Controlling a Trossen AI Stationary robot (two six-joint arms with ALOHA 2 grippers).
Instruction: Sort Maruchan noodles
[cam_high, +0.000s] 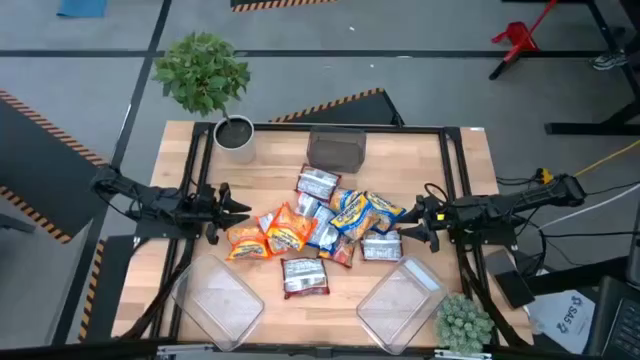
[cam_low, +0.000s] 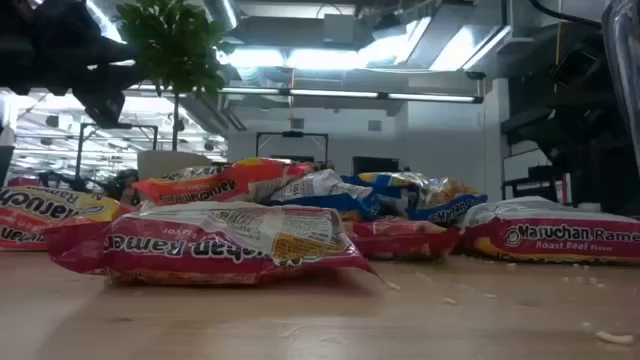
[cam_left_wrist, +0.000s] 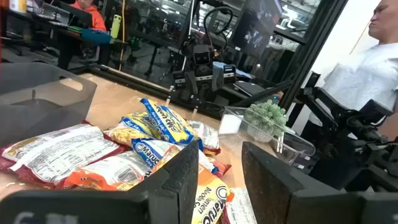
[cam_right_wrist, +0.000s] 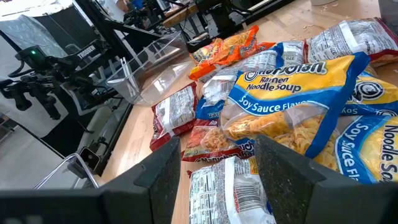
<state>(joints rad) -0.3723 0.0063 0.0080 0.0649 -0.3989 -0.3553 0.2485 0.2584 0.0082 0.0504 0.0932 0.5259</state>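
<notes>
The Maruchan noodles (cam_high: 322, 225) lie in a loose heap on the middle of the wooden table. Orange packets (cam_high: 265, 238) are on the heap's left and blue-and-yellow ones (cam_high: 355, 210) on its right. Silver-and-red ones lie at the near side (cam_high: 305, 277), far side (cam_high: 317, 185) and right (cam_high: 381, 247). My left gripper (cam_high: 243, 211) is open just left of the orange packets, its fingers level and pointing at the heap (cam_left_wrist: 149, 134). My right gripper (cam_high: 410, 224) is open just right of the heap, facing a blue-and-yellow packet (cam_right_wrist: 292, 99). Neither gripper (cam_left_wrist: 221, 171) (cam_right_wrist: 219, 168) has anything between its fingers.
Two clear plastic bins stand at the near edge, one left (cam_high: 215, 300), one right (cam_high: 400, 300). A dark bin (cam_high: 337, 148) sits at the far middle, with a potted plant (cam_high: 235, 133) at the far left. A small green plant (cam_high: 463, 325) is at the near right corner. People show beyond the table.
</notes>
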